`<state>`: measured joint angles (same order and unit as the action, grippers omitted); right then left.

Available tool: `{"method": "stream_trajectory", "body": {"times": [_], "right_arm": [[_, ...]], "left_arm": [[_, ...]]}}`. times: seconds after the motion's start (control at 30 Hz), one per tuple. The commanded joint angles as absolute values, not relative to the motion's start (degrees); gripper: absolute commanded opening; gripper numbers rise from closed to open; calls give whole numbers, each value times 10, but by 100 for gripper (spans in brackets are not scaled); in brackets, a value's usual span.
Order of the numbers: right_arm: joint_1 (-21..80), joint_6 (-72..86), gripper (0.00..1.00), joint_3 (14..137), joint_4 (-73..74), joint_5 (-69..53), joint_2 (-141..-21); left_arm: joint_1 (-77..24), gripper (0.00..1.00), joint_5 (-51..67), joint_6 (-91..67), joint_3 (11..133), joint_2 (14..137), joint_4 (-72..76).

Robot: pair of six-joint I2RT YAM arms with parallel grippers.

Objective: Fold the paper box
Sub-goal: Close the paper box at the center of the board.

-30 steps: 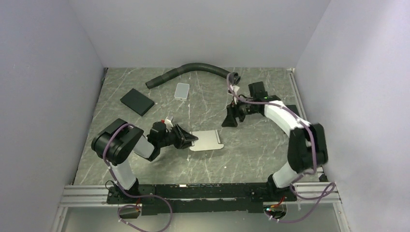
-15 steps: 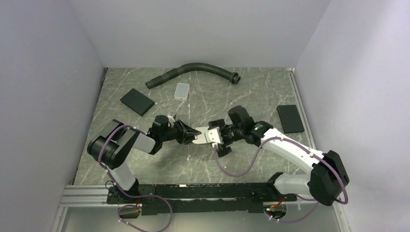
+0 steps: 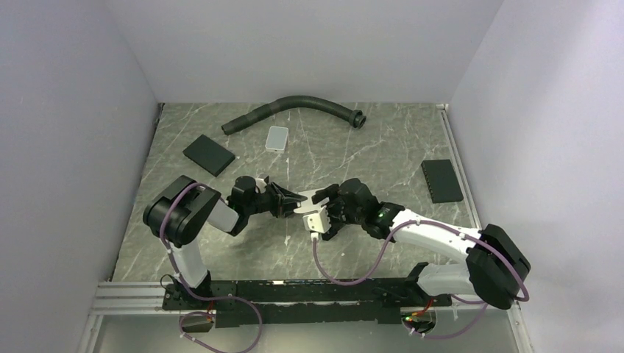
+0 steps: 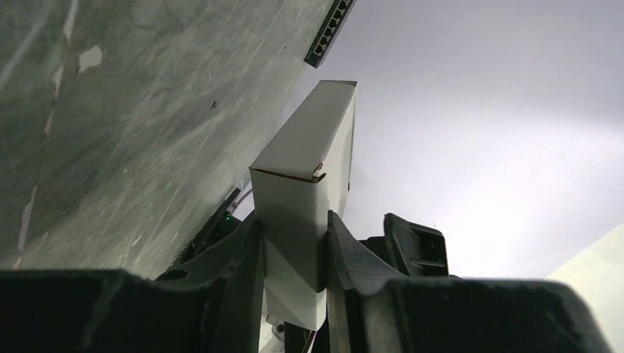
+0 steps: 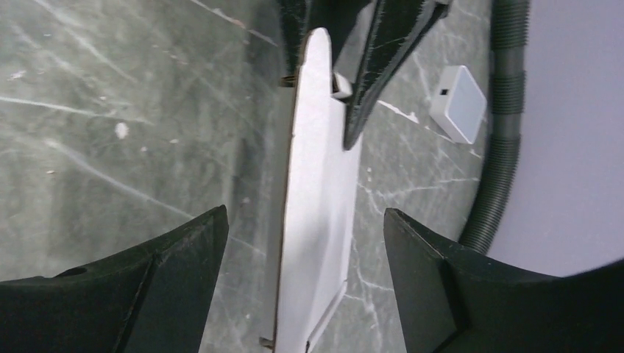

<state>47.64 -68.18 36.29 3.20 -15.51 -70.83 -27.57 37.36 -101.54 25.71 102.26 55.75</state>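
The paper box (image 3: 310, 214), mid-frame in the top view, is pinched at its left end by the left end effector (image 3: 293, 200), its long axis running rightward between the wide-spread jaws of the right end effector (image 3: 324, 215), which grips nothing.

The box (image 4: 294, 220) is thin, matt white cardboard with raw brown cut edges. The table (image 3: 383, 147) is smooth and grey, marble-patterned, with a faint sheen. The hose (image 3: 294, 100) is ribbed black plastic or rubber, the tile (image 3: 277, 137) smooth pale plastic, and the right gripper fingers (image 5: 434, 287) matt black plastic.
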Motion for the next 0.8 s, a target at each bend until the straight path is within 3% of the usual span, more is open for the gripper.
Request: {"method": "stream_trajectory", "body": {"times": [0.0, 0.13, 0.5, 0.77], "right_arm": [[487, -708, 78, 351, -54, -103, -714], [497, -730, 72, 342, -64, -88, -723], [504, -736, 37, 353, -42, -86, -723], [504, -735, 31, 357, -21, -101, -716]], "left_arm": [[-274, 23, 396, -1047, 256, 1034, 647], [-274, 26, 400, -1056, 251, 1040, 680], [-274, 35, 406, -1103, 243, 1117, 862], [-273, 64, 406, -1061, 238, 1087, 851]]}}
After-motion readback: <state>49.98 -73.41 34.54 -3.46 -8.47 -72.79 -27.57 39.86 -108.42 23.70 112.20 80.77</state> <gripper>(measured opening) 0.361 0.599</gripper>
